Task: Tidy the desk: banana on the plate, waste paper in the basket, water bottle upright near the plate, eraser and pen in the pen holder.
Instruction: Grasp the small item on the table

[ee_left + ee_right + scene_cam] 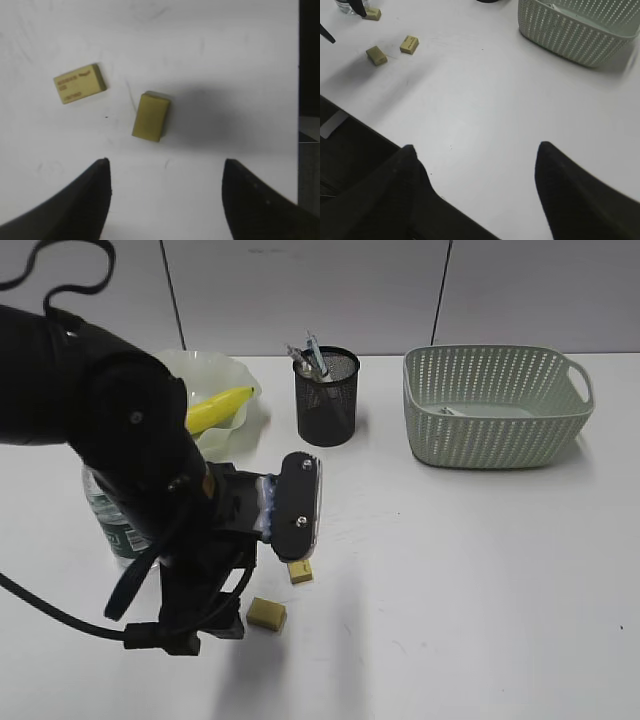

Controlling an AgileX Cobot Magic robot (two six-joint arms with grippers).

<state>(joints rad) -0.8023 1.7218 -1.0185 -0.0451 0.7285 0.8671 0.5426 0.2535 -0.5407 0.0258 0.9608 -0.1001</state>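
Just desk (210, 50) edge (298, 100) — right of eraser (151, 117)

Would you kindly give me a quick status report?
Both grippers open, empty. Left gripper above erasers on desk. Right gripper closing. Nothing blocking.

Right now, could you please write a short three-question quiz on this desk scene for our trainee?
1. True or false: the banana lies in the plate.
2. How many erasers lie under the left claw?
3. Where do the pens stand? A) basket B) holder C) desk

Key: 1 true. 2 two, one printed, one plain. 3 B.
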